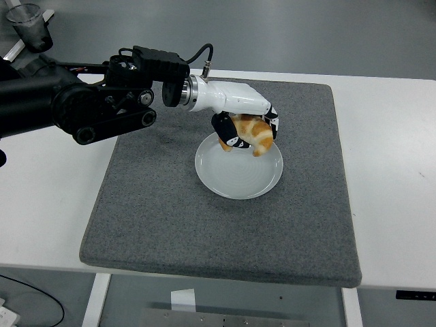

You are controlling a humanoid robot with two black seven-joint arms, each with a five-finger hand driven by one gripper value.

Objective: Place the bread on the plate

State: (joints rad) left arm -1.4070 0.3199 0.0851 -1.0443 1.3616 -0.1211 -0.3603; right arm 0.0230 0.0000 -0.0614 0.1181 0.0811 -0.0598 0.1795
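Fingers of the left hand are curled around the bread, a golden-brown croissant-like piece with paler bands; the hand has a white back and black-and-white fingers, and it grips the bread from above with the bread's lower end poking out below the fingers; whether the bread touches the plate or hangs just over it cannot be told from this view; the hand and bread sit over the plate's far rim, slightly toward its right side; the black left arm reaches in from the left edge of the picture, crossing the far left corner of the grey mat, with a black cable looping at the wrist joint; the plate is round, white and shallow, lying on the mat a little beyond its middle, with its near part bare; the mat covers most of the white table, leaving bare strips along the table's left and right edges; a clear cup shows at the far left corner of the picture, beyond the table.
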